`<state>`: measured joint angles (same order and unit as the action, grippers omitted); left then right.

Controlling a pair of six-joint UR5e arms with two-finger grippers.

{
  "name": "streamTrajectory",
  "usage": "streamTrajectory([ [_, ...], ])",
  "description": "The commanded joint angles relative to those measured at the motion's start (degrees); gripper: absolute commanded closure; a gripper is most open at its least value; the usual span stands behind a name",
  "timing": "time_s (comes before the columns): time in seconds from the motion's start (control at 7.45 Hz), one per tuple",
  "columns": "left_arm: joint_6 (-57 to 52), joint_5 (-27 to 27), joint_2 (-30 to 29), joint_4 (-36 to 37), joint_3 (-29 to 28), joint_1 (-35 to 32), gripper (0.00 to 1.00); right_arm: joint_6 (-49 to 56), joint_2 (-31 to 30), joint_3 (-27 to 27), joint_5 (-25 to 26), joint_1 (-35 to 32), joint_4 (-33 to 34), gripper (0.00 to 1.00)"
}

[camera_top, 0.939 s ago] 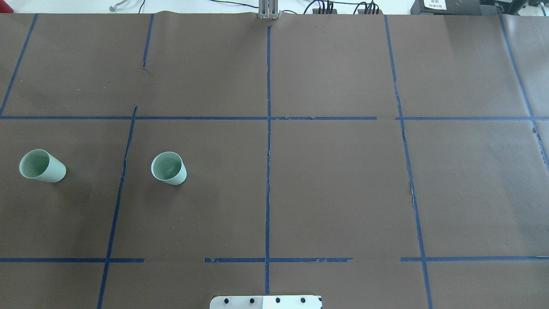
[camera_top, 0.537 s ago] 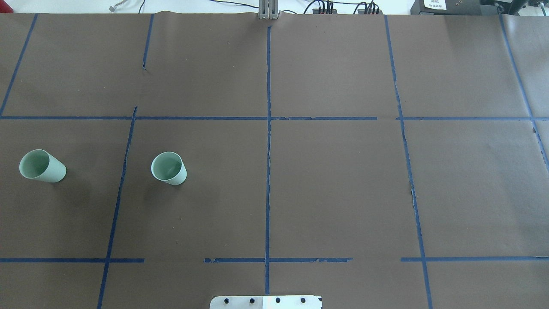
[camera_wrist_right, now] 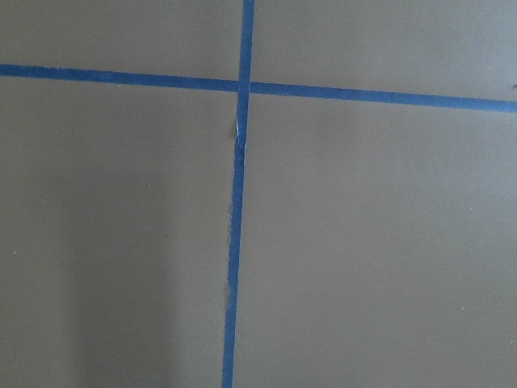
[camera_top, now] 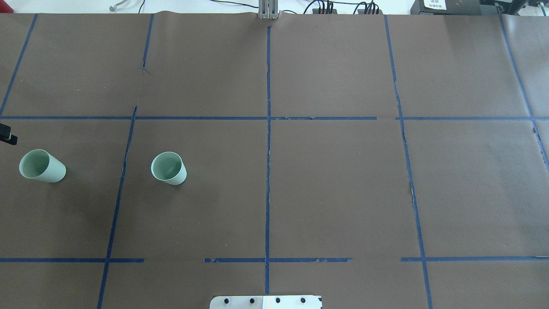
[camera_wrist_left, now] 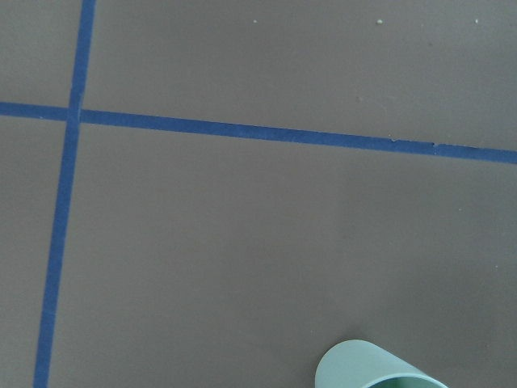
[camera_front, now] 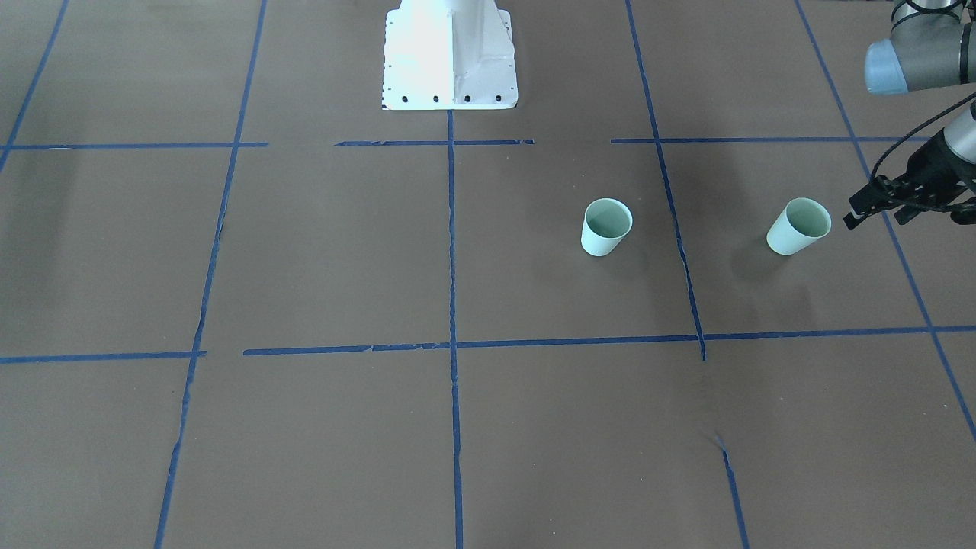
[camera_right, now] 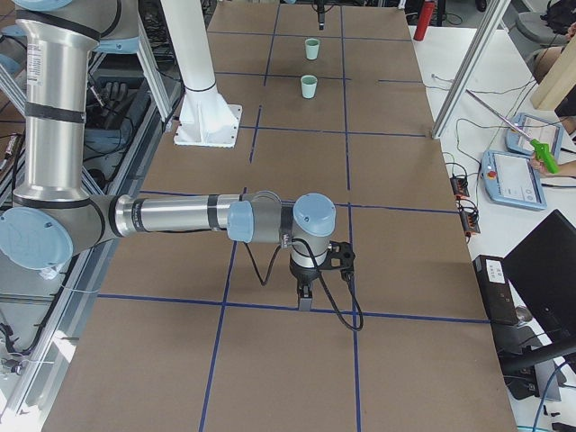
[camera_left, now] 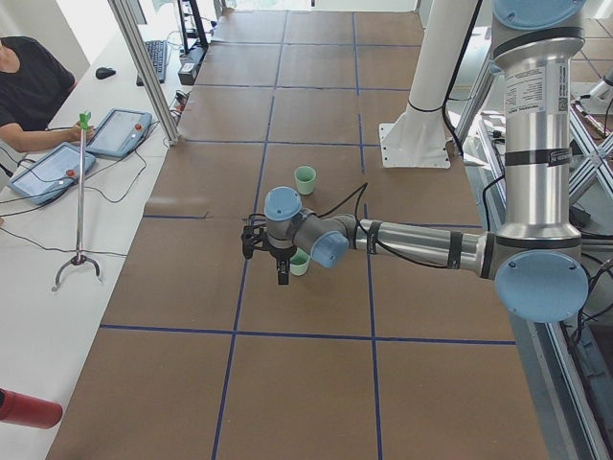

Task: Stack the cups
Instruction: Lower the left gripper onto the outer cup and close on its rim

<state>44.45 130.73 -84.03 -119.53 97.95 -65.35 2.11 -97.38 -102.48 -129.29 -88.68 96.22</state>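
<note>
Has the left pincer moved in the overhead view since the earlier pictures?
Yes. The left pincer has entered at the view's left edge, just below the horizontal blue tape line, near the outer cup; earlier it was out of view.

brown table gridded with blue tape; two tablets on a side desk.

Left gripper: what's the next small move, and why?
Probably shift the left gripper sideways over the nearer cup, then lower it around the rim. Both cups stand upright, apart and unstacked. The gripper hovers just beside this one, and the other cup sits further inboard.
</note>
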Motion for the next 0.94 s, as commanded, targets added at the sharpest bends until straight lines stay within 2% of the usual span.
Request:
streamTrajectory([
  [0.0,4.5,-0.21,0.27,-4.04,-1.01,3.03,0.0,0.0,0.0,0.0,0.0,0.0,-0.06,0.0],
  [0.8,4.25,-0.21,0.36,-3.87,-1.53,7.59,0.0,0.0,0.0,0.0,0.0,0.0,0.02,0.0],
])
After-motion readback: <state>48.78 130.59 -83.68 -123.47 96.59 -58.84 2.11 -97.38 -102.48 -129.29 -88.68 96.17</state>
